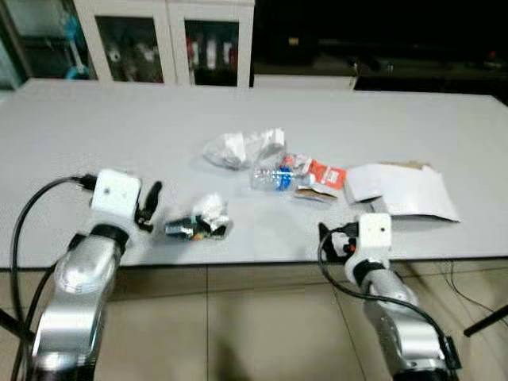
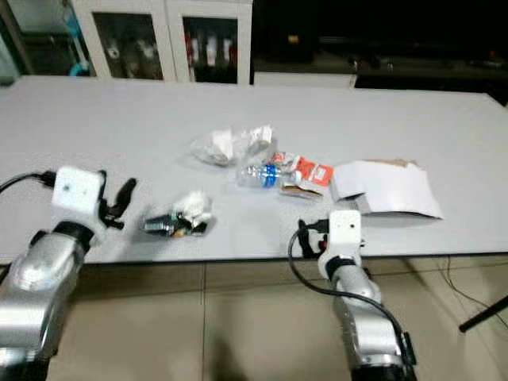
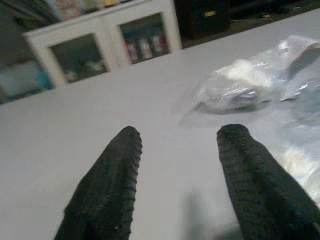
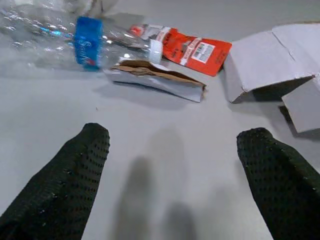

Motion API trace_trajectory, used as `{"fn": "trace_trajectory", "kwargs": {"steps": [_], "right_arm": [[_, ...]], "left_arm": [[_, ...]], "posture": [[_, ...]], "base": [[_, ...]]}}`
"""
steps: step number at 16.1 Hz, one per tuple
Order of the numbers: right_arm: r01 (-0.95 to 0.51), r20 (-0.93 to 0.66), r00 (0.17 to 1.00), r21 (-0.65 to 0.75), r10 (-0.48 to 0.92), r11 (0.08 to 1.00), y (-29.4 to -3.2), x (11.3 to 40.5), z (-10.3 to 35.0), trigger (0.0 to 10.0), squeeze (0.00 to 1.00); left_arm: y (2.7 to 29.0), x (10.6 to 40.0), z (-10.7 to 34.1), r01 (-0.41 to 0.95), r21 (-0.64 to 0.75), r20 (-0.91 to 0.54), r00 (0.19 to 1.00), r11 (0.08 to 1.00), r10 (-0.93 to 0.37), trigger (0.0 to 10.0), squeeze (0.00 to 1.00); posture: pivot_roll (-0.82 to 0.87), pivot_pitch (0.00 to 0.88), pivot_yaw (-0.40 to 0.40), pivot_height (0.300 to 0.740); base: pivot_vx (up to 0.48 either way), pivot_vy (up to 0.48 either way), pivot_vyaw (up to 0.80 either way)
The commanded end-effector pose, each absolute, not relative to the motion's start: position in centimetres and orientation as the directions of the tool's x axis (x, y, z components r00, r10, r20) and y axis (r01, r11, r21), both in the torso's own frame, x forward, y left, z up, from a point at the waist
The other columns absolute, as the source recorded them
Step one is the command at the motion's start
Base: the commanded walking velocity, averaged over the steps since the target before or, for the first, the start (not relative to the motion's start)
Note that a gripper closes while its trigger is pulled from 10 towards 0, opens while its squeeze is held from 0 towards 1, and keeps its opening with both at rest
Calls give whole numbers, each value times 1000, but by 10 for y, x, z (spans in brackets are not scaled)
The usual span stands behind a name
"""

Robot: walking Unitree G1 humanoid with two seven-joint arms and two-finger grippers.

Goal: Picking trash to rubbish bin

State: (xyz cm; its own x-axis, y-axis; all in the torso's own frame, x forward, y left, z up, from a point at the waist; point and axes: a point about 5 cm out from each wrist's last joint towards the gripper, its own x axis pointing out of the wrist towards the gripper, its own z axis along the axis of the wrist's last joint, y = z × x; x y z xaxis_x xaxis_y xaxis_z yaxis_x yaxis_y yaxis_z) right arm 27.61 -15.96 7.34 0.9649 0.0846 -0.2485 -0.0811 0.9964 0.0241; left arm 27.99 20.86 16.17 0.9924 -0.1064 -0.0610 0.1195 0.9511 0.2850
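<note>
While spread, both tools (image 4: 172, 150) low, table (image 1: 159, 127)

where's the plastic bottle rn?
The plastic bottle lies on its side mid-table, just in front of the crumpled clear bag, with the red packet touching its right end, ahead and left of the open right gripper.

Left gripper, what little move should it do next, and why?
Probably ease the left gripper a little to the robot's right, toward the crumpled wrapper beside it on the table. Its fingers are open and hold nothing, and that wrapper is the nearest trash. The right gripper is open too, near the table's edge, short of the brown paper scrap.
</note>
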Motion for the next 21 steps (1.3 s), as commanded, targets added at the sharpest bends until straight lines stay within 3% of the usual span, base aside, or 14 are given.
{"fn": "trace_trajectory", "kwargs": {"steps": [1,6,9,12,13,16,21], "right_arm": [[-62,-252,966,21,65,998,-169,276,74,10000,0],[-155,-255,954,23,156,988,-166,276,84,10000,0],[-165,-264,950,20,164,986,-173,272,86,10000,0],[-161,-272,949,28,162,987,-177,272,87,10000,0],[-161,-274,948,31,164,986,-178,272,88,10000,0],[-175,-290,941,30,176,984,-178,269,87,10000,0],[-196,-304,932,45,200,980,-176,267,86,10000,0]], "left_arm": [[206,285,163,175,258,-78,984,950,-160,10000,1000],[224,317,175,460,338,-276,883,821,-381,10000,1000],[227,323,176,616,281,-368,778,736,-510,10000,1000],[232,334,171,701,330,-443,706,632,-552,10000,1000],[233,336,166,734,332,-485,671,592,-560,10000,4],[243,342,149,794,351,-622,594,496,-511,10000,0],[243,347,137,816,344,-676,559,465,-480,10000,0]], "posture": [[-2,0,-37,740],[-64,0,-41,740],[-80,0,-49,740],[-88,0,-50,740],[-89,0,-51,740],[-94,0,-54,740],[-100,0,-50,740]], "base": [[0,0,0],[0,0,0],[0,0,0],[0,0,0],[0,0,0],[0,0,0],[0,0,0]]}}
